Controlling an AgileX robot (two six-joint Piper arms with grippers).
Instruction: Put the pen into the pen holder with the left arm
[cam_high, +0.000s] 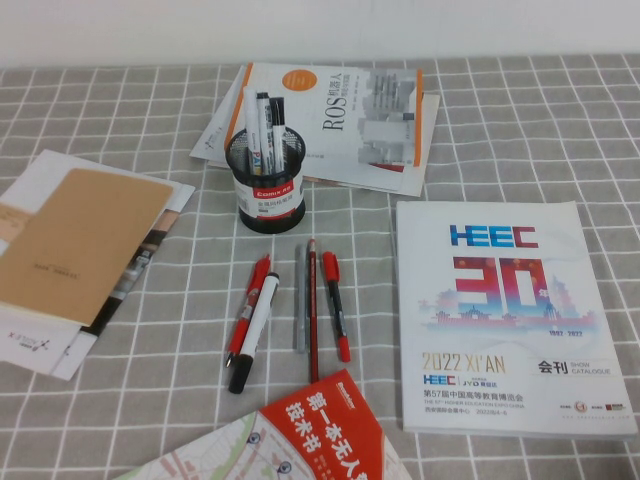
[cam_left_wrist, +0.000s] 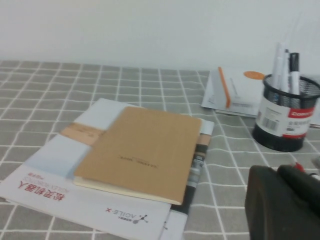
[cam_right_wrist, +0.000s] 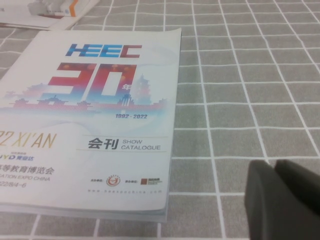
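Pen (cam_high: 251, 125) upright in pen holder (cam_high: 268, 185), left pincer (cam_left_wrist: 282, 200) and right pincer (cam_right_wrist: 285, 200) closed, empty.

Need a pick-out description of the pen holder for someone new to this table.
Find the big white HEEC catalogue on the checked cloth; a row of pens lies left of it, and the pen holder stands just beyond that row. Only upright item: round black mesh cup, red label band, pens inside. Left gripper sits short of it, right gripper beside the catalogue.
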